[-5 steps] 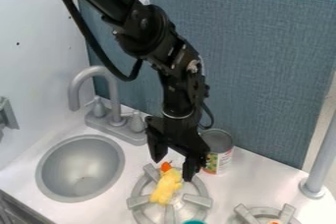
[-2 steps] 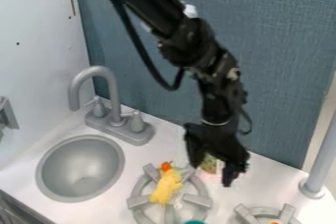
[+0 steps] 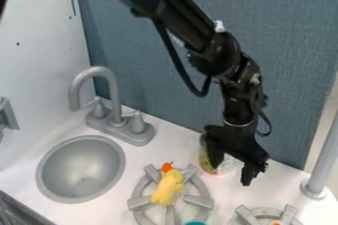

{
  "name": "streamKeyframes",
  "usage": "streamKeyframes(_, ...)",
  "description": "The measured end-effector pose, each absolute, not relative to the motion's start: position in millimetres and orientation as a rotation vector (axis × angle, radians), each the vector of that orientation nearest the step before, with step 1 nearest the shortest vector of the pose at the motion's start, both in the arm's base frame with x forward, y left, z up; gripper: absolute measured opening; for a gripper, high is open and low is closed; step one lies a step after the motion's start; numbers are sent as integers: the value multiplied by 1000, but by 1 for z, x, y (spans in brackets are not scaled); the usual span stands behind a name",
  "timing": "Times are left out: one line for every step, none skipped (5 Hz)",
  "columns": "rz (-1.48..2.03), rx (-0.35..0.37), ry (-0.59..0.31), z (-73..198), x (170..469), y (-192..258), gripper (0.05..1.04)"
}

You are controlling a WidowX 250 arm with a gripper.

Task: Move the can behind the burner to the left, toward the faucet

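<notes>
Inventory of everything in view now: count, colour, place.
yellow toy with orange top: 1, on left burner
round stove burners: 2, grey, lower centre and lower right
printed can: 1, multicoloured, behind gripper
round basin: 1, grey, left
curved faucet: 1, grey, behind basin
upright pole: 1, grey, right
teal object: 1, bottom edge
flat counter: 1, white, below
fabric-textured panel: 1, blue-grey, behind
two-finger gripper: 1, black, open, before can
jointed arm: 1, black, from top
</notes>
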State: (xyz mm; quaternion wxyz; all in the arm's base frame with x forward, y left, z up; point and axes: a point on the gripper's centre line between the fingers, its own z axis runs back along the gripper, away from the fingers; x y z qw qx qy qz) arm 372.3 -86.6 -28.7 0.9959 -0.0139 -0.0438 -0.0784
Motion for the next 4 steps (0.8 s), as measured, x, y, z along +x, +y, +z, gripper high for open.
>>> streamKeyframes(-151, -30, -98, -37, 387, -89, 1002)
streamKeyframes(-146, -33, -91, -47, 399, -92, 1002)
streamKeyframes(-147, -60, -98, -56, 409, -99, 1002)
streamKeyframes(-130, -81, -113, -60, 420, -96, 1002)
